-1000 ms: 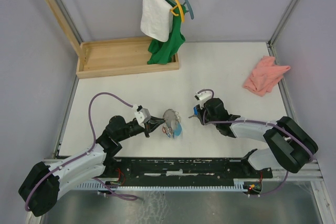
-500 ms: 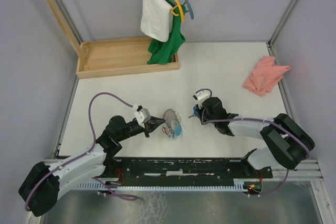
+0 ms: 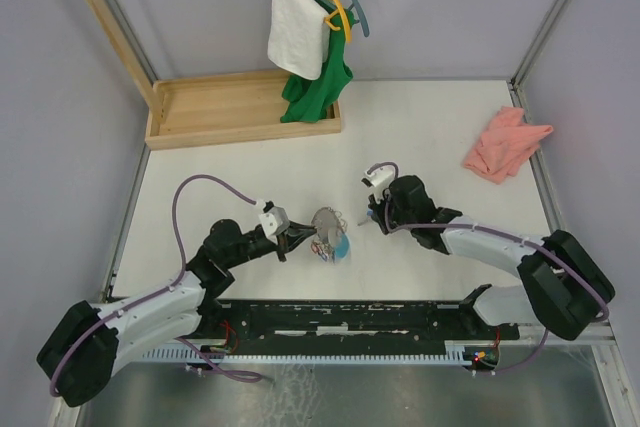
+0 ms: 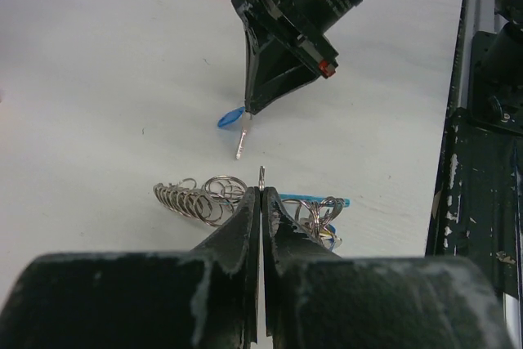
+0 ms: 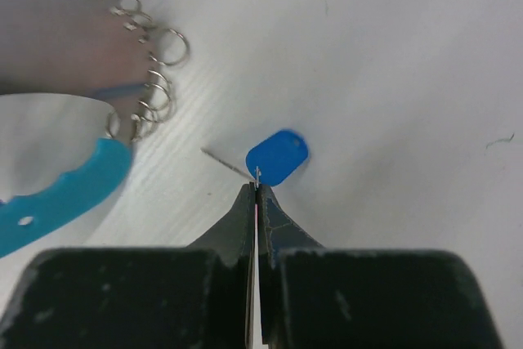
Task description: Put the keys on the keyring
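Observation:
The keyring bunch (image 3: pixel 327 231) is a silver disc with several small metal rings and a light blue tag, held up above mid-table. My left gripper (image 3: pixel 297 237) is shut on the edge of one ring (image 4: pixel 261 176); ring loops (image 4: pixel 193 200) spread to both sides. My right gripper (image 3: pixel 374 209) is shut on the blue-headed key (image 5: pixel 278 157), gripped where the head meets the thin blade (image 5: pixel 224 162). It holds the key just above the table, right of the bunch, also seen in the left wrist view (image 4: pixel 231 117). A small red bit (image 3: pixel 317 246) shows in the bunch; I cannot tell if it is the red key.
A wooden tray (image 3: pixel 240 107) lies at the back left, with a white towel and green garment (image 3: pixel 310 42) on hangers above its right end. A pink cloth (image 3: pixel 505 144) lies at the right edge. A black rail (image 3: pixel 350 317) runs along the near edge.
My right gripper has closed on the blue key and risen slightly. The left gripper and the rings have barely moved.

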Action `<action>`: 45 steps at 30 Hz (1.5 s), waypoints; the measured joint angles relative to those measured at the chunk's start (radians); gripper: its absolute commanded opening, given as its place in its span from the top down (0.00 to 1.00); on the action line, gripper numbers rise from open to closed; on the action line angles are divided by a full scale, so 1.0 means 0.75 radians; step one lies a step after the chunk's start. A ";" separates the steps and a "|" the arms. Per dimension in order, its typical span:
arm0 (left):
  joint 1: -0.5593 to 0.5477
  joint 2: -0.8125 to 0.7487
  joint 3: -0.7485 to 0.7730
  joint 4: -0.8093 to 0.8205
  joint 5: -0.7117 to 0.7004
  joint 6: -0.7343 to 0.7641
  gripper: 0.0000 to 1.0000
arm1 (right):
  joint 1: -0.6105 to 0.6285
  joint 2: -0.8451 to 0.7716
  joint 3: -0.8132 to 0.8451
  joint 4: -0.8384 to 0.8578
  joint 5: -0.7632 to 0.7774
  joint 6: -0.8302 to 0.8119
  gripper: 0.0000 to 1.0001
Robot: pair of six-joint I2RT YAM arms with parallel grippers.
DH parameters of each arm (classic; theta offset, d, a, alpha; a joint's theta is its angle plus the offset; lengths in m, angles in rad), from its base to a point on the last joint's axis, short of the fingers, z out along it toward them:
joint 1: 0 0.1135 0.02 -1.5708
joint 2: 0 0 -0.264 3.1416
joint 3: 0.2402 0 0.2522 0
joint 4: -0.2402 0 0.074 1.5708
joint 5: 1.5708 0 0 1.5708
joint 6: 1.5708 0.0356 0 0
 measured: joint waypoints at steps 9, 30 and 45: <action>0.000 0.045 0.000 0.130 0.083 0.063 0.97 | 0.090 -0.274 0.252 -0.363 -0.245 -0.270 0.99; 0.000 0.168 0.010 0.271 0.396 0.278 0.97 | 0.313 -0.394 0.286 -0.555 -0.590 -0.850 0.99; 0.000 0.228 0.030 0.305 0.435 0.284 0.97 | 0.343 -0.336 0.286 -0.416 -0.572 -0.841 0.99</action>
